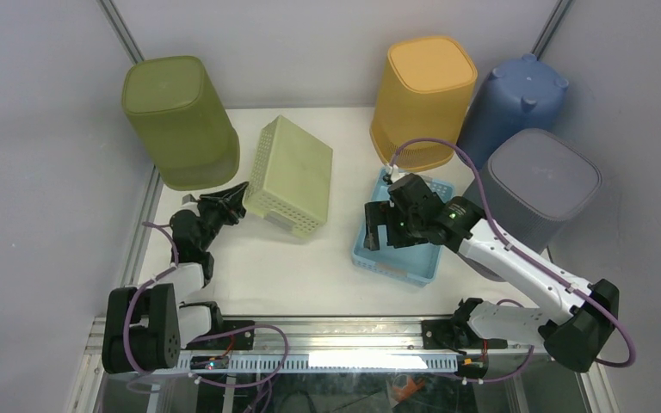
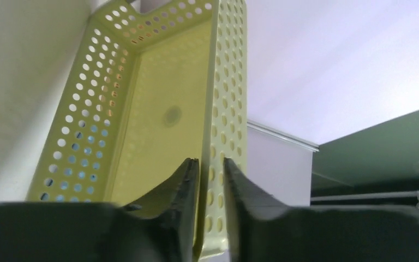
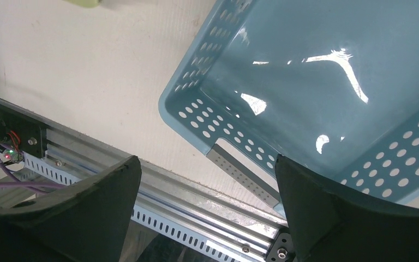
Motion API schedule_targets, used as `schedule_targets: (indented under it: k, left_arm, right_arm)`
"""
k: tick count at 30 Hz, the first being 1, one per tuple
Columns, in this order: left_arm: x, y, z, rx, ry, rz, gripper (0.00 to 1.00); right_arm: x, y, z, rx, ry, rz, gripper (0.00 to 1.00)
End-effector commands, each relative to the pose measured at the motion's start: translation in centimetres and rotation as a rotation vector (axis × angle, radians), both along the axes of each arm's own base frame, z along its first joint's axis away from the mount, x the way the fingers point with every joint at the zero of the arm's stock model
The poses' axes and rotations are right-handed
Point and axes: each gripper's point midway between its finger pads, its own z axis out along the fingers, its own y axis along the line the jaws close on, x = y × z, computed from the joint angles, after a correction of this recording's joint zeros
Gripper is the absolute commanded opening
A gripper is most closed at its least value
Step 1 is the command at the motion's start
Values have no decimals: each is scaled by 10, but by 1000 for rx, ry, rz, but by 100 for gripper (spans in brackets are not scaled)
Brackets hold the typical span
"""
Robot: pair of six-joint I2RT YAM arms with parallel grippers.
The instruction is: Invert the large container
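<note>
The pale green perforated basket point(image 1: 297, 176) point(image 2: 158, 109) is seen tipped up on the white table point(image 1: 293, 275), its base turned upward and its open side facing the left arm. One side wall is flanked closely by the fingers of the left gripper point(image 1: 239, 196) point(image 2: 211, 164). It appears to be pinched there, though firm contact cannot be confirmed. The right gripper point(image 1: 379, 228) point(image 3: 206, 161) is held spread wide with nothing in it, above the near rim of the blue basket point(image 1: 400, 262) point(image 3: 305, 82), which is set upright on the table.

Black right gripper point(image 1: 381, 237), white links point(image 1: 516, 262), seemingly purple cables point(image 1: 473, 172).
</note>
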Motion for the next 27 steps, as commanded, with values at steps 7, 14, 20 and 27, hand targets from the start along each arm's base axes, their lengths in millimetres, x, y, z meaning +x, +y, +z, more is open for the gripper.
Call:
schedule_targets:
  k: [7,14,20,27]
  left_arm:
    - [2,43,7,487,166,151,99]
    - [-6,100,57,977,247,293,99]
    - [1,51,92,1213,62,90,99]
    - [1,-140,70,1310,-153,-388,99]
  right_arm:
    - [9,-8,22,11,-86,-55,99]
    - [10,-12,18,-5,-93,-70,99]
    - [20,-25,16,-45,-113,-193,99]
    - [32,-28,27,-7,-140,-303,100]
